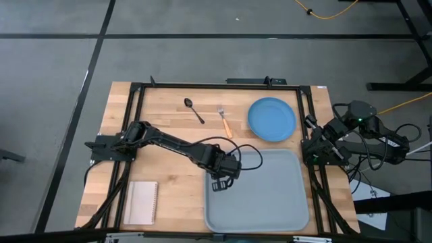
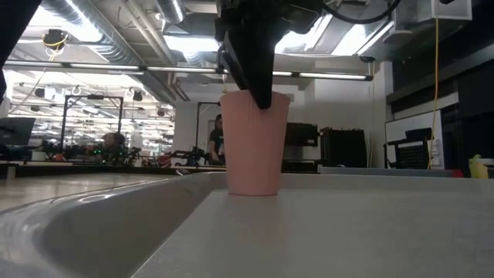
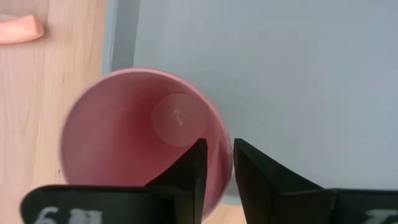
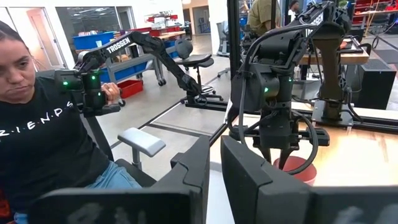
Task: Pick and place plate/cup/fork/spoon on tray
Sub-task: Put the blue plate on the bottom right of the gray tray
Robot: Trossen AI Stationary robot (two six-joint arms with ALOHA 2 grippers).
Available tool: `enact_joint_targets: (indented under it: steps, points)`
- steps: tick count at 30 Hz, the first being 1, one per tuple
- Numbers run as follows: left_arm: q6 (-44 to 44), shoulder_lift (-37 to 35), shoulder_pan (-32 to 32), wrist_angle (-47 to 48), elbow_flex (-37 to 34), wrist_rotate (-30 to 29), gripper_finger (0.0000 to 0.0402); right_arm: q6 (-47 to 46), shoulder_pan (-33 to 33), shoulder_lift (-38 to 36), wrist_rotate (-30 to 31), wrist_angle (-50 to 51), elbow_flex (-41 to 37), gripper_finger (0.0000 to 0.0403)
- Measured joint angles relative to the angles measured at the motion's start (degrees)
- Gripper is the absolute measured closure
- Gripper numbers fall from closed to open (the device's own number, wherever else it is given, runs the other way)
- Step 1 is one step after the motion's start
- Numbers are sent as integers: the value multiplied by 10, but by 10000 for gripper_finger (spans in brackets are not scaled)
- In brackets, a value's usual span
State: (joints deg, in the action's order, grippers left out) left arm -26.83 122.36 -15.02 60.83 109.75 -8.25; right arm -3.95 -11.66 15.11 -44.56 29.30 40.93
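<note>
On the tray's (image 1: 270, 196) nine-o'clock edge, toward its far corner, the left gripper (image 1: 221, 182) stands over the cup (image 2: 253, 143). Cup sits upright on the tray floor just inside the rim. Left wrist view: one finger (image 3: 186, 177) inside the cup, the other outside, the wall between them with a sliver of gap showing; cannot tell if the wall is still pinched. Low view: dark fingers reach down past the cup's lip.

Off the tray at about one o'clock, the plate (image 1: 272, 119) lies flat on the table, near the tray's far edge. Fork (image 1: 225, 122) lies at about eleven o'clock from the tray, spoon (image 1: 194, 110) beyond it, both on bare wood. Notepad (image 1: 142, 202) lies at nine o'clock, well apart.

Right gripper (image 4: 214, 180) waits above the table, just inside its three-o'clock edge, fingers slightly parted, holding nothing. A seated person (image 4: 43, 130) shows beyond.
</note>
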Motion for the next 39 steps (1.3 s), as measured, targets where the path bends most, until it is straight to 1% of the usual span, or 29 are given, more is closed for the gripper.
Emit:
enact_joint_targets:
  steps: [5, 7, 10, 13, 16, 18, 20, 23, 24, 25, 27, 29, 31, 34, 37, 39]
  points:
    - [0, -10, 0, 8, 11, -28, 332, 0, 0, 0, 0, 11, 0, 357]
    - [3, -13, -1, 5, 25, -34, 332, 0, 0, 0, 0, 16, 0, 357]
    - [7, -13, -5, 33, 58, -44, 333, 1, 0, 0, 0, 22, 0, 357]
    - [21, -13, -10, 43, 83, -49, 333, 1, 0, 0, 0, 24, 0, 357]
    - [44, -13, -16, 93, 110, -63, 333, 0, 0, 0, 0, 24, 0, 357]
    - [48, -13, -16, 151, 130, -84, 333, 0, 0, 0, 0, 24, 0, 357]
    - [47, -13, -14, 209, 140, -117, 333, 1, 0, 0, 0, 26, 0, 357]
    - [47, -16, -7, 292, 141, -184, 333, 10, 0, 0, 0, 33, 0, 357]
    - [49, -20, -3, 299, 137, -200, 333, 14, 0, 0, 0, 34, 0, 357]
    - [71, -26, 3, 289, 128, -206, 333, 17, 0, 0, 0, 35, 0, 357]
    - [124, -55, 13, 287, 99, -202, 333, 18, 0, 0, 0, 36, 0, 357]
    - [146, -83, 28, 293, 70, -207, 333, 19, 0, 0, 0, 36, 0, 357]
    - [148, -130, 45, 284, 15, -203, 333, 19, 0, 0, 1, 38, 0, 357]
    - [163, -218, 78, 236, -84, -190, 333, 41, 0, 0, 5, 51, 0, 357]
    - [168, -310, 109, 155, -201, -175, 333, 60, 0, 0, 44, 58, 0, 357]
    - [169, -372, 128, 96, -278, -166, 333, 59, 0, 3, 107, 50, -1, 357]
